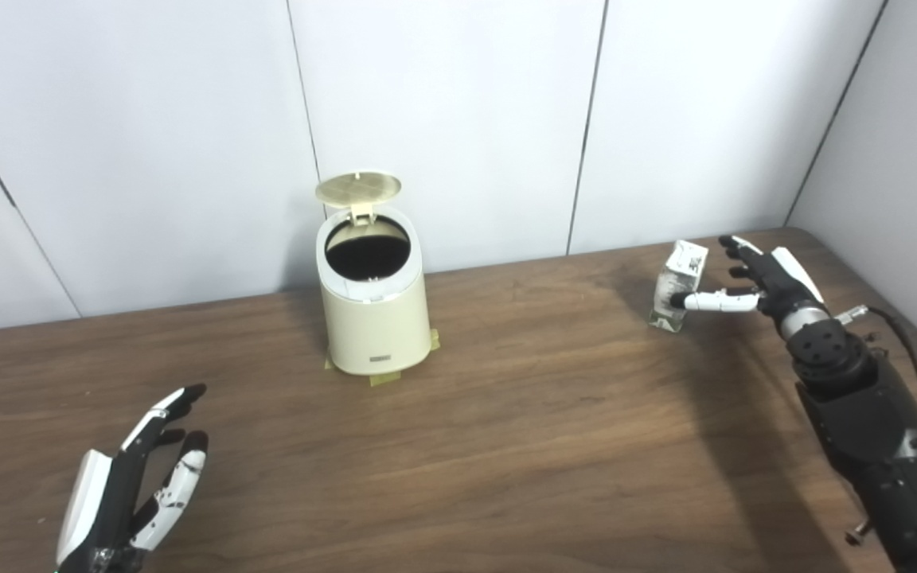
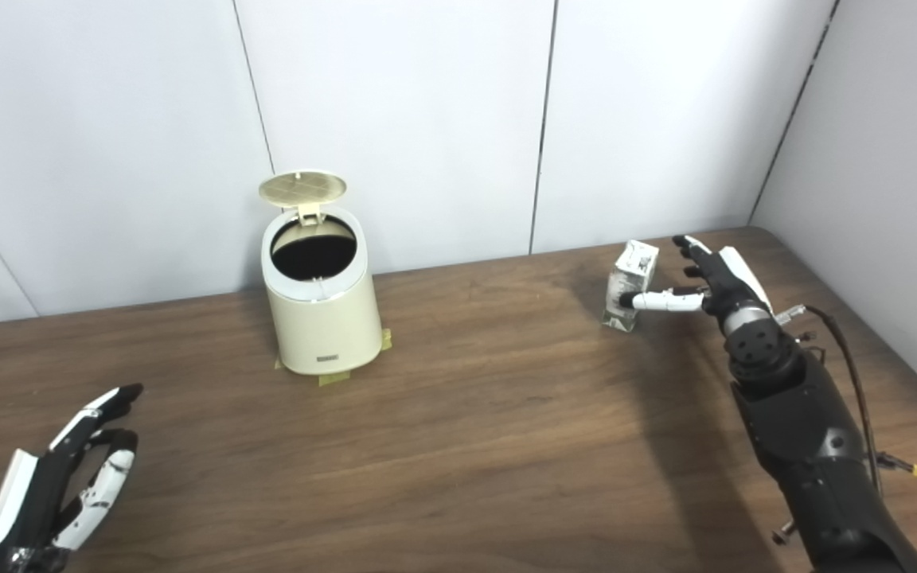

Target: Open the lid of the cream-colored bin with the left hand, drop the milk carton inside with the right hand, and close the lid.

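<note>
The cream-colored bin (image 1: pixel 375 318) stands at the back middle of the table with its round lid (image 1: pixel 358 189) tipped up and open, showing a dark inside. The milk carton (image 1: pixel 678 286) stands upright at the back right. My right hand (image 1: pixel 753 282) is open right beside the carton, the thumb touching its front face and the other fingers spread to the right of it, not closed on it. My left hand (image 1: pixel 144 485) is open and empty, low at the front left, well away from the bin.
Strips of yellow tape (image 1: pixel 385 379) mark the bin's foot on the brown wooden table (image 1: pixel 506 430). White wall panels stand close behind the bin. The table's right edge runs just past my right arm (image 1: pixel 872 414).
</note>
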